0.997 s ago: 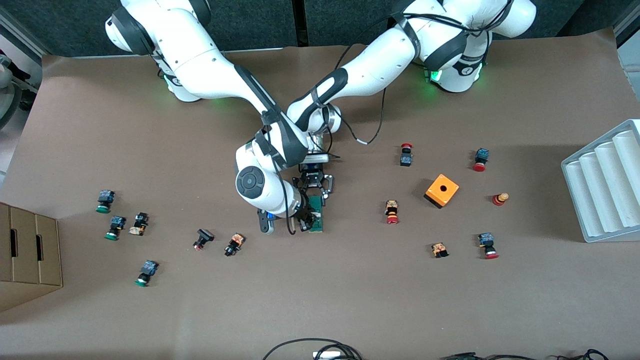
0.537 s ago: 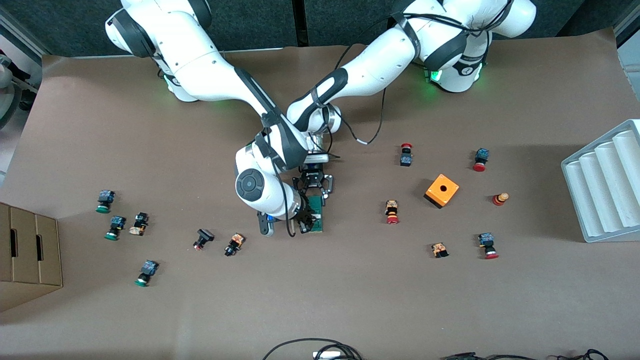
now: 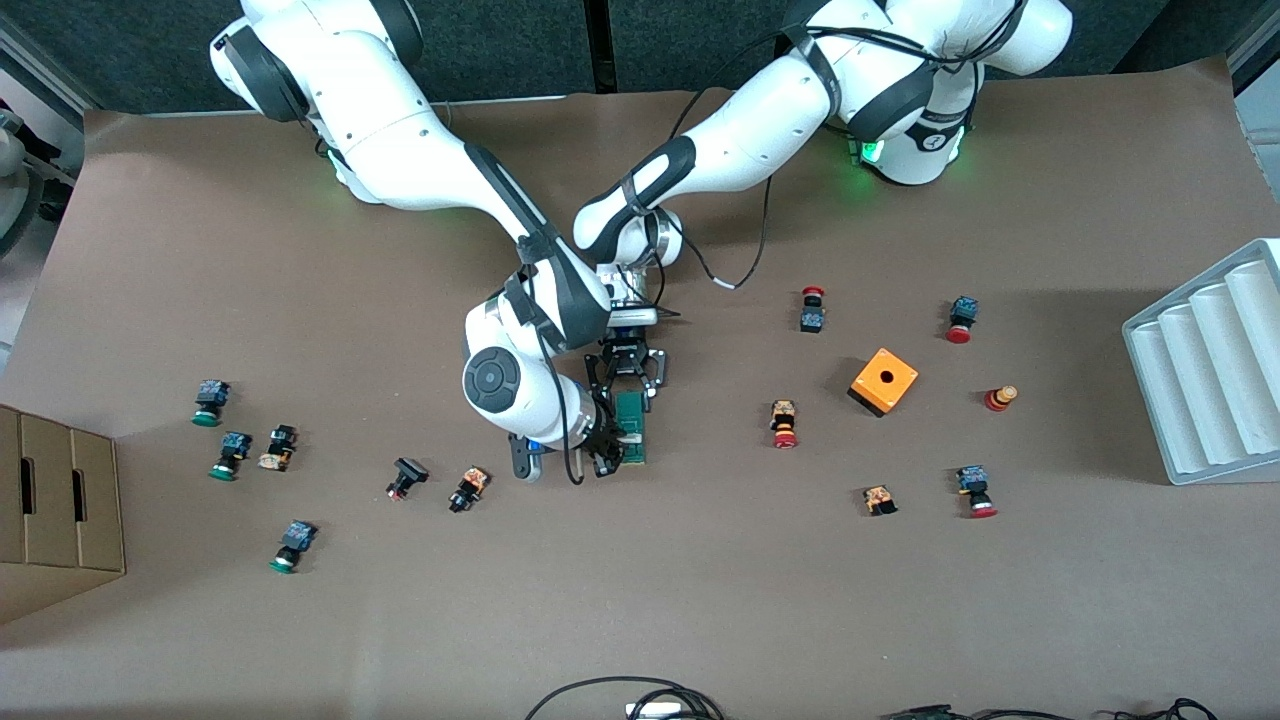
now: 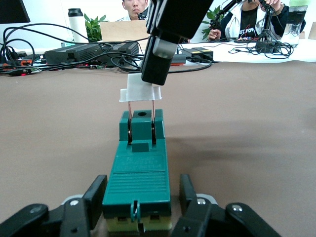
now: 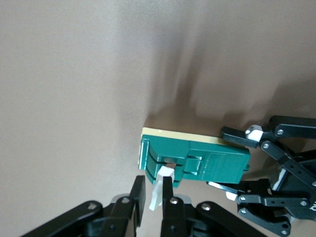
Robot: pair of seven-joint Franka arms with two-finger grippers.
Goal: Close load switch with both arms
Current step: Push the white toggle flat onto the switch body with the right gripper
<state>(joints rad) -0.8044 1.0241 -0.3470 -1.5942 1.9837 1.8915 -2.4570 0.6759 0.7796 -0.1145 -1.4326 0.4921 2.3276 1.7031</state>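
Since a second ago the right arm's elbow slid slightly toward its own end of the counter point(image 3: 700, 600); the load switch point(image 3: 630, 428) stayed mid-counter. Left claw point(image 4: 140, 207) is clamped on one end of that ribbed green block. Only the wrist views show the right claw point(image 5: 154, 197) pinched on its white tab point(image 4: 140, 92). Bare brown counter all around it.

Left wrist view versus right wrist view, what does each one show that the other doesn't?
Only the left wrist view shows the people at a cluttered desk past the table's edge, and the white tab raised on two thin rods. Only the right wrist view shows the load switch's cream base strip from above. Both show the green load switch gripped by the left end effector at one end, with the right end effector shut on the tab at the other.
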